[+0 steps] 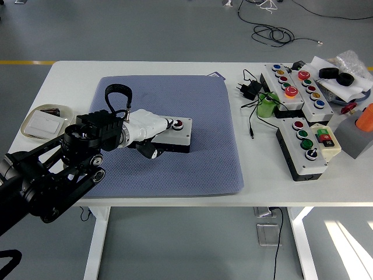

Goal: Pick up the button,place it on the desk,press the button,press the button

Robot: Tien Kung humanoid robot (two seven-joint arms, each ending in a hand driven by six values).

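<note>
So your button box (175, 135) already sits flat on the blue mat (204, 157), near the mat's middle, with its red button (179, 123) facing up at the right end. That placing suits a press from above: the box lies level and the soft mat should keep it from sliding. Your left hand (152, 123) lies across the box's left part, white fingers (165, 122) stretched forward and close together, the tips just beside the red cap (whether they touch it, you cannot tell from this angle). The hand grips nothing; it reads as a flat pressing pose more than a grasp, with the thumb (148, 150) hanging down at the near side of the box. Judging by that, pick-up and placing look done and you are in the pressing part.

Your black forearm (70, 157) comes in low from the left, and a loop of black strap (116, 93) stands up behind the wrist. Further left a small dish (45, 121) rests on the white table (145, 69). Well apart on the right are the other control boxes (297, 87) and loose cables (253, 99), none in your way. Your right arm is out of view.
</note>
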